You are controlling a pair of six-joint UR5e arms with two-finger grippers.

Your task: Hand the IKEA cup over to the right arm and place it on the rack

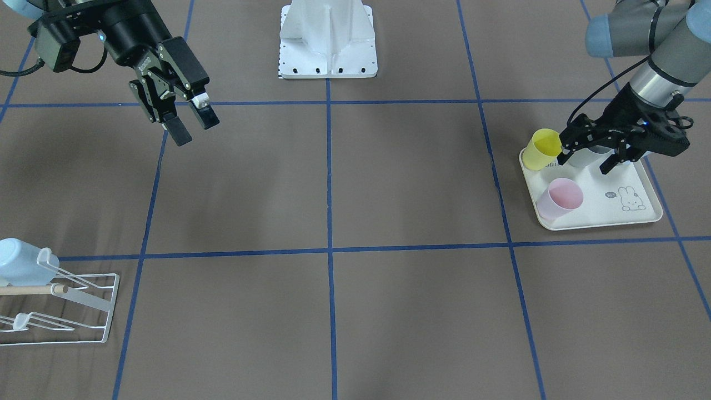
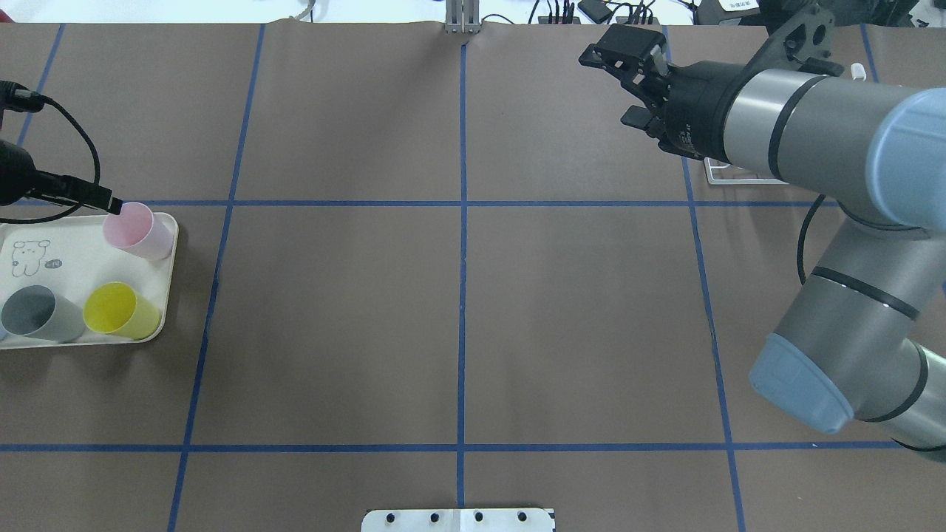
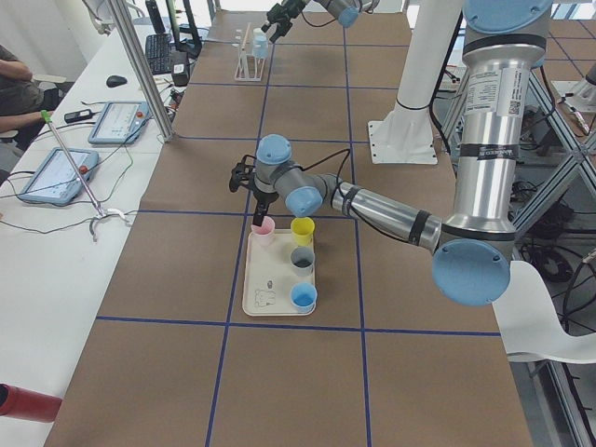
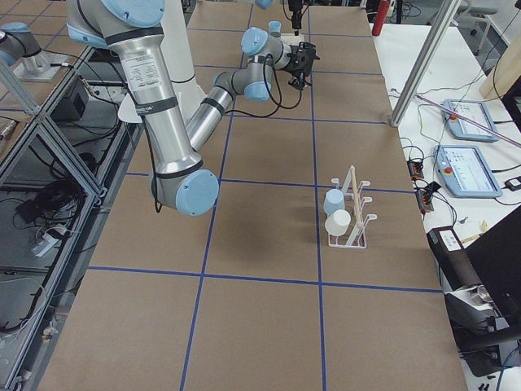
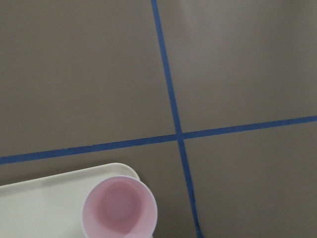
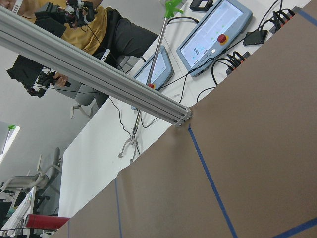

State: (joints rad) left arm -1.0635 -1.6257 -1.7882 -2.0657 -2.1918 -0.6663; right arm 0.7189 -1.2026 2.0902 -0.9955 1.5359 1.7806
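Observation:
On the cream rabbit-print tray [image 1: 611, 214] stand a pink cup [image 1: 561, 198], a yellow cup [image 1: 541, 149] and a grey cup [image 2: 37, 314]; a blue cup [image 3: 303, 296] shows in the left side view. My left gripper [image 1: 584, 164] hovers open above the tray with nothing between its fingers, and the pink cup [image 5: 120, 210] lies straight below its wrist camera. My right gripper [image 1: 189, 125] hangs open and empty in the air on the far side of the table. The white wire rack [image 1: 72, 303] carries a light blue cup [image 1: 22, 266] and a white cup [image 4: 338, 222].
The white robot pedestal [image 1: 328, 44] stands at the table's middle rear edge. Blue tape lines grid the brown tabletop. A side bench with tablets [image 3: 56, 172] and a seated person [image 6: 89, 29] runs along the front edge.

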